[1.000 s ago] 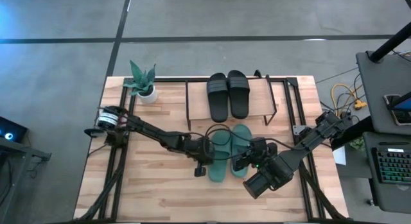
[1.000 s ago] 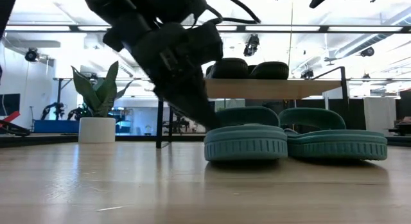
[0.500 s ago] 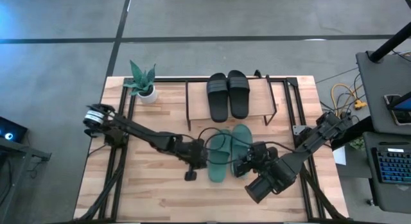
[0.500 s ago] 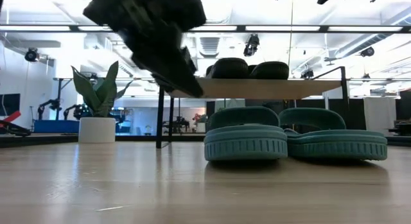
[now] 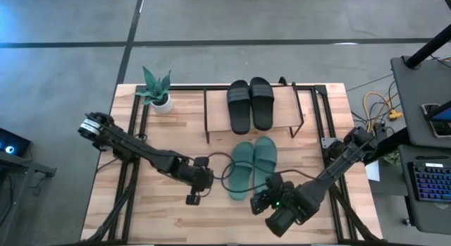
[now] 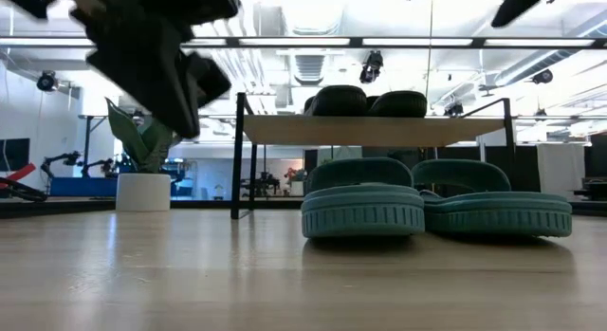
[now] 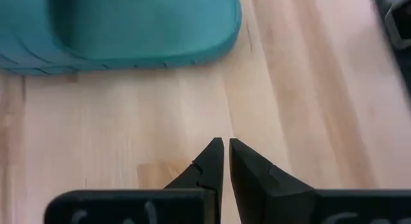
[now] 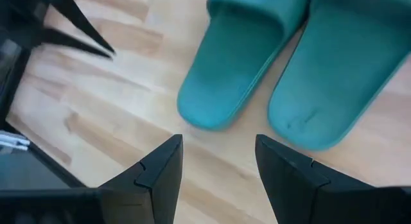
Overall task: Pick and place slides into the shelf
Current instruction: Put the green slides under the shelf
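Note:
Two teal slides (image 5: 252,165) lie side by side, soles down, on the table just in front of the shelf (image 5: 285,108); they also show in the low view (image 6: 363,206) and the right wrist view (image 8: 241,63). Two black slides (image 5: 250,105) rest on the shelf's top board (image 6: 370,130). My left gripper (image 5: 206,179) is shut and hovers left of the teal pair; one teal slide (image 7: 128,25) lies ahead of its fingers (image 7: 225,150). My right gripper (image 5: 262,197) is open, above the table just short of the teal slides' near ends (image 8: 218,153).
A potted plant (image 5: 156,91) stands at the table's far left corner, also in the low view (image 6: 142,151). Black frame rails (image 5: 134,168) run along both table sides. Bare wood (image 5: 162,218) lies left of and before the teal pair. A desk with a keyboard (image 5: 430,182) stands off to the right.
My left gripper has drawn away from the left teal slide, rising and moving toward the table's left and near edges. My right gripper has pulled back from the teal slides toward the near edge. The slides have stayed where they were.

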Robot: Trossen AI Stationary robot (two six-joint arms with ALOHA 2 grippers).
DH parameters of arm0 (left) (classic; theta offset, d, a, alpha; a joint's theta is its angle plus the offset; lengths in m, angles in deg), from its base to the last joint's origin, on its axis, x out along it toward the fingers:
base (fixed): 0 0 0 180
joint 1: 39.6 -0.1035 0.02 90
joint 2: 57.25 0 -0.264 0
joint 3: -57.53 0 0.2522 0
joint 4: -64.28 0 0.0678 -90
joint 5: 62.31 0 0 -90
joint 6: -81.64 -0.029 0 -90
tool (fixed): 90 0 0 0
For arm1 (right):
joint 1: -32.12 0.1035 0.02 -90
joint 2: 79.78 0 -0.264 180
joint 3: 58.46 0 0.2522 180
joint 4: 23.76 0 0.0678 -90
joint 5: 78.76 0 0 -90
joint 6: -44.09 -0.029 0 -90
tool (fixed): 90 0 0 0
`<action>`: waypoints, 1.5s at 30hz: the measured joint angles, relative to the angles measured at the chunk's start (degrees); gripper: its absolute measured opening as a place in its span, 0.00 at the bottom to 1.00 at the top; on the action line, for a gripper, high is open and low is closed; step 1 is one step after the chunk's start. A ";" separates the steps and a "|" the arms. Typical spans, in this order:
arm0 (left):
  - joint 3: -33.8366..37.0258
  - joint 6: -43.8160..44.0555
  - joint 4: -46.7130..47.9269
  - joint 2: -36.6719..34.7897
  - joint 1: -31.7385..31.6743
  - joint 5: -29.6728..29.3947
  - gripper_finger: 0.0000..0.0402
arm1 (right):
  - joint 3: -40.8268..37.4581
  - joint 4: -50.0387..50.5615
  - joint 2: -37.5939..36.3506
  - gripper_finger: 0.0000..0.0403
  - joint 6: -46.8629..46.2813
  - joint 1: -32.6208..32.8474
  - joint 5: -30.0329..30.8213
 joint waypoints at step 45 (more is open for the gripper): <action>24.28 44.43 2.84 -35.05 20.24 -18.23 0.03 | 2.24 -25.09 18.70 0.03 -6.22 -2.97 -1.96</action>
